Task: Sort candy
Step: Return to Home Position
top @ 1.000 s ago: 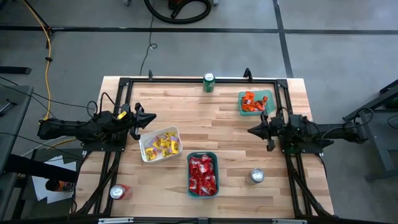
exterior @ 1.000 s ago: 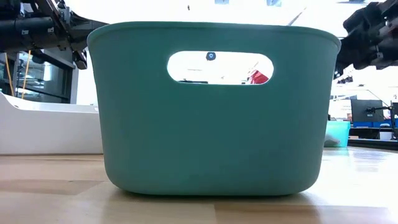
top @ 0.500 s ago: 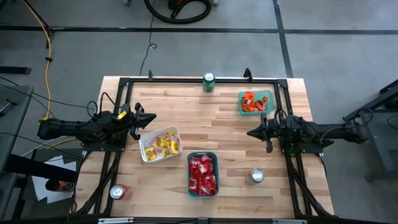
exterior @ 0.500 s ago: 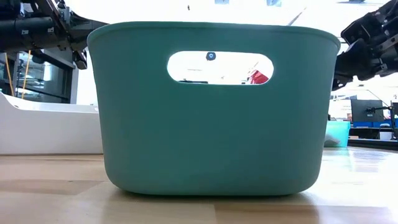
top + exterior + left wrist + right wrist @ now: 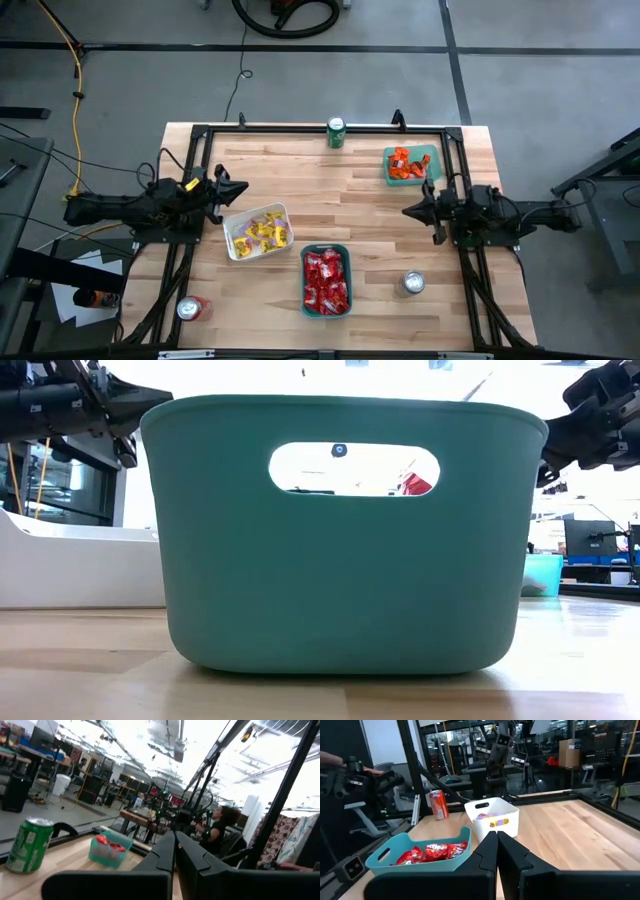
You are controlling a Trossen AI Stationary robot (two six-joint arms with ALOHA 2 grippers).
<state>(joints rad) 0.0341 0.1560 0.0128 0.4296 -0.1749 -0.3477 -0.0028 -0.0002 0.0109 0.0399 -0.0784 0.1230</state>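
The candy lies sorted in three trays. Yellow pieces fill a white tray [image 5: 258,232], red pieces a teal tray [image 5: 326,279] at the near middle, and orange pieces a small teal tray [image 5: 410,164] at the far right. My left gripper [image 5: 243,188] hovers shut at the table's left side, just beyond the white tray, pointing right. My right gripper [image 5: 405,211] hovers shut at the right side, pointing left. In the wrist views, the fingers of my left gripper [image 5: 174,847] and my right gripper [image 5: 496,840] are closed together with nothing between them.
A green can [image 5: 336,132] stands at the far edge, a silver can [image 5: 412,284] near right and a red can [image 5: 190,308] near left. A black frame [image 5: 300,128] runs round the tabletop. The red-candy tray's wall [image 5: 340,540] fills the low view. Bare wood lies between the grippers.
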